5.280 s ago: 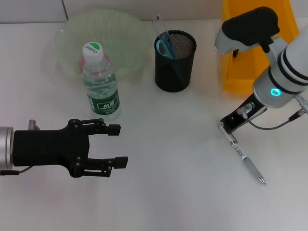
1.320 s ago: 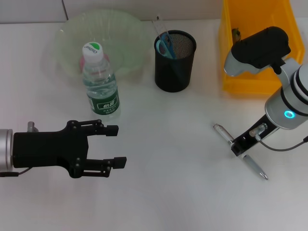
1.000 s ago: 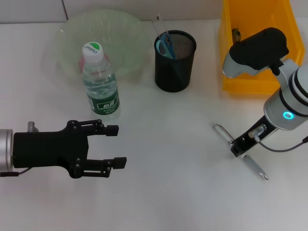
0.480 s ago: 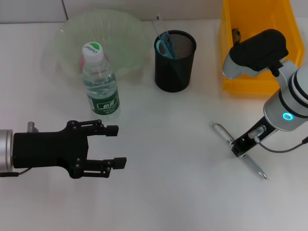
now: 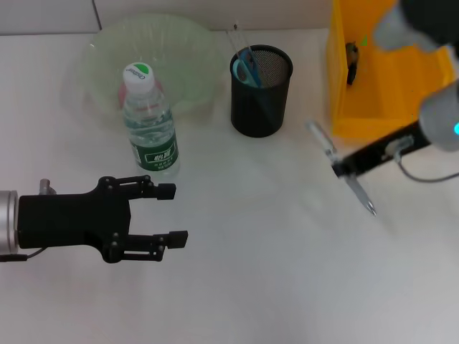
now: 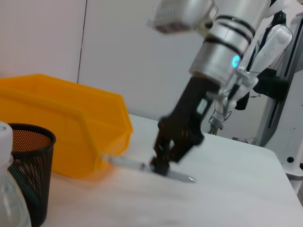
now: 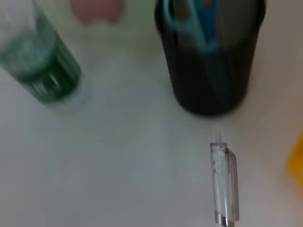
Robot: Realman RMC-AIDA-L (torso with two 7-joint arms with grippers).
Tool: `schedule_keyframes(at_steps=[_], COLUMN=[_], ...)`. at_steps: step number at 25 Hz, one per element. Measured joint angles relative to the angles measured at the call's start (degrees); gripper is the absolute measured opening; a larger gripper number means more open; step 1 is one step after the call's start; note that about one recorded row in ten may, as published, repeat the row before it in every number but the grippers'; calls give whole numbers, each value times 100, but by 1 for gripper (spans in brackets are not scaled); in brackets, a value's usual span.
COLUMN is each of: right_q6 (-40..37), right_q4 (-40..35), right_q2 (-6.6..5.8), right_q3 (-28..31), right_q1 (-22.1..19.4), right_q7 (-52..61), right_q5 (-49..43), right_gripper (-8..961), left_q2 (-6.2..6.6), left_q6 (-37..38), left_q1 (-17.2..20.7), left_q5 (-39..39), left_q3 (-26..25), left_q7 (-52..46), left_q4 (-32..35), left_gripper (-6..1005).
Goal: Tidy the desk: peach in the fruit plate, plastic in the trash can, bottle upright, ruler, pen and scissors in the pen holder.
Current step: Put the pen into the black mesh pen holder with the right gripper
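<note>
Table (image 5: pixel 251 287), white, carrying everything. Yellow bin (image 5: pixel 380 72) at the far right; pale green plate (image 5: pixel 154 54) at the far left with something pink inside, probably the peach. Bottle (image 5: pixel 147 118) upright just before the plate. Black mesh holder (image 5: pixel 262 89) between plate and bin, already holding blue-handled scissors (image 5: pixel 247 68). Left tool (image 5: pixel 163 215) parked low on the left, fingers spread, empty. Right tool (image 5: pixel 343 168) clenched on the pen (image 5: pixel 341 166) near its middle, lifted off the table beside the bin. Pen likely light, stiff, slick plastic; mid-barrel grip sensible, though prone to swivel. Long axis diagonal: clip end toward the holder, tip toward the near right.
</note>
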Motion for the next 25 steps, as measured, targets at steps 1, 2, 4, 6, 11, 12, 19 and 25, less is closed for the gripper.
schedule_keyframes(at_steps=[1,2,4,6,11,12,19,25], right_q6=[29,78,240,588,1935,2200,2933,3275], right_q4=[-113,-222,-251,-51,1375,1750,5273,6602], right_q2=[1,1,-3,-18,-45,-41,-28,14], right_q3=[245,538,1097,1592,2045,2024,1731,1675], right_q1=[-73,-147,-249,-350,-436,-377,827,1480], right_q7=[-198,-465,-1154,-1963,-4170,-4701,-8547,-9638], right_q5=[255,534,1216,2109,4569,5014,8167,8812], right_gripper=[131,131,132,132,134,134,136,137], left_q2=[0,0,-11,-34,-45,-45,-44,-39], left_q6=[1,4,10,19,25,22,-7,-7], left_q1=[0,1,1,-2,-24,-31,-49,-53], left_q5=[-2,-5,-17,-34,-96,-104,-190,-301], left_q3=[0,1,-2,-7,-9,-9,-9,-9], left_q7=[-6,-16,-22,-26,-47,-47,-51,-57], left_q4=[0,-3,-6,-12,-130,-153,-186,-244], left_gripper=[805,805,805,805,805,805,805,805])
